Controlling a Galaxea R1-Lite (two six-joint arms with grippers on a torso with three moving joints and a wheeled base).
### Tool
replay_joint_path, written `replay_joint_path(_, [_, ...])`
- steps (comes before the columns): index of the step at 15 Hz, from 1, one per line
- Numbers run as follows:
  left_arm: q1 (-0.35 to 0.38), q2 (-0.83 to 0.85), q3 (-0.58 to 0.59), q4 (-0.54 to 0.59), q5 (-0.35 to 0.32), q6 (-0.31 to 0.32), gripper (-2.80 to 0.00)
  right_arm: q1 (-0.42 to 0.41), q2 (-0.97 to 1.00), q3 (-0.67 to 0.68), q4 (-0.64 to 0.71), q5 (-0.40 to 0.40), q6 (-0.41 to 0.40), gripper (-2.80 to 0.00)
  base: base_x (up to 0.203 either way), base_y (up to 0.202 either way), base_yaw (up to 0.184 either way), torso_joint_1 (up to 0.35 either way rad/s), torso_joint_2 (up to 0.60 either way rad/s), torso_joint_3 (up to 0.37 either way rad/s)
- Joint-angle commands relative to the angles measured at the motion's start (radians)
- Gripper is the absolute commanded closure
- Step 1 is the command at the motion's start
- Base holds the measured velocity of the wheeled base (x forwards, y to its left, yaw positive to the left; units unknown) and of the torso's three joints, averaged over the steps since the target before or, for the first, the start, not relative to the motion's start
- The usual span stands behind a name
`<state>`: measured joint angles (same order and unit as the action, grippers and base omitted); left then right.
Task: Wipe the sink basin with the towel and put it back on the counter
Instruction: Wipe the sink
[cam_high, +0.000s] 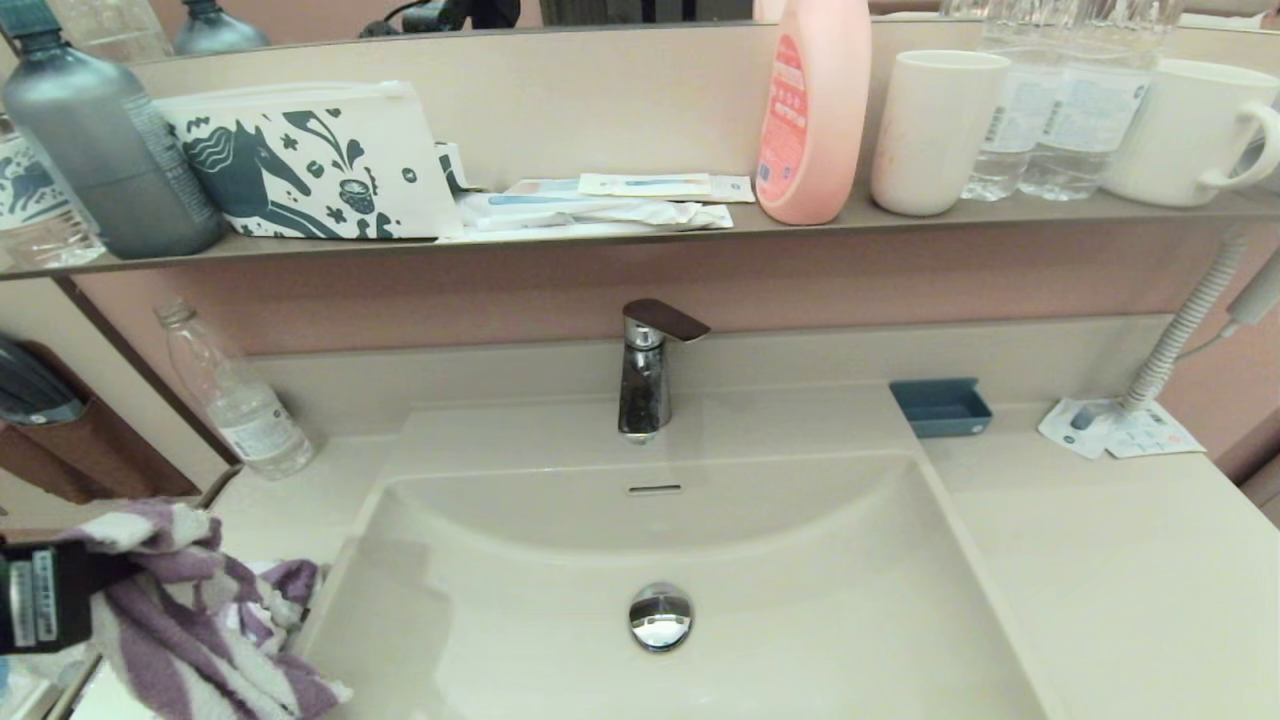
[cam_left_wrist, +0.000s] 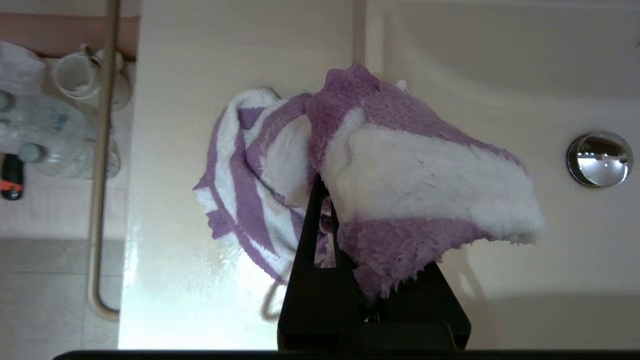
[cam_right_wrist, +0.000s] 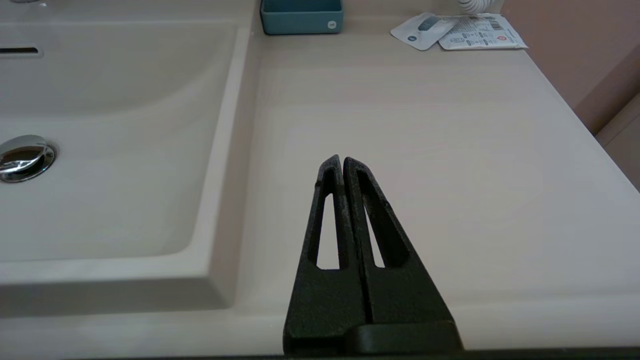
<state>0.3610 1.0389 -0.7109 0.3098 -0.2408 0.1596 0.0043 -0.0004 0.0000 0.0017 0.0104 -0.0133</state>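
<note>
At the counter left of the sink basin, my left claw pinches the striped towel; right claw pressed together over the counter. No legible writing.

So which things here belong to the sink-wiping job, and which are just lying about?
In the job:
- towel, clamped in the left gripper
- sink basin
- counter

Lying about:
- blue tray
- horse-print pouch
- pink bottle
- faucet
- right gripper, idle
</note>
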Motion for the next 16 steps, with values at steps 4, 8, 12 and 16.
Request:
replay_joint_path(4, [0.155, 0.185, 0.033, -0.053, -0.156, 0.156, 0.00, 0.000, 0.000, 0.000, 0.000, 0.000, -0.001, 0.00, 0.000, 0.000, 0.000, 0.000, 0.00, 0.000])
replay_joint_path(8, [0.263, 0.302, 0.025, -0.043, -0.182, 0.314, 0.00, 0.000, 0.000, 0.000, 0.000, 0.000, -0.001, 0.00, 0.000, 0.000, 0.000, 0.000, 0.00, 0.000])
replay_joint_path(12, [0.319, 0.394, 0.007, -0.047, -0.306, 0.410, 0.00, 0.000, 0.000, 0.000, 0.000, 0.000, -0.001, 0.00, 0.000, 0.000, 0.000, 0.000, 0.00, 0.000])
replay_joint_path(16, [0.238, 0.478, 0.008, -0.051, -0.371, 0.424, 0.00, 0.001, 0.000, 0.000, 0.000, 0.000, -0.001, 0.00, 0.000, 0.000, 0.000, 0.000, 0.00, 0.000])
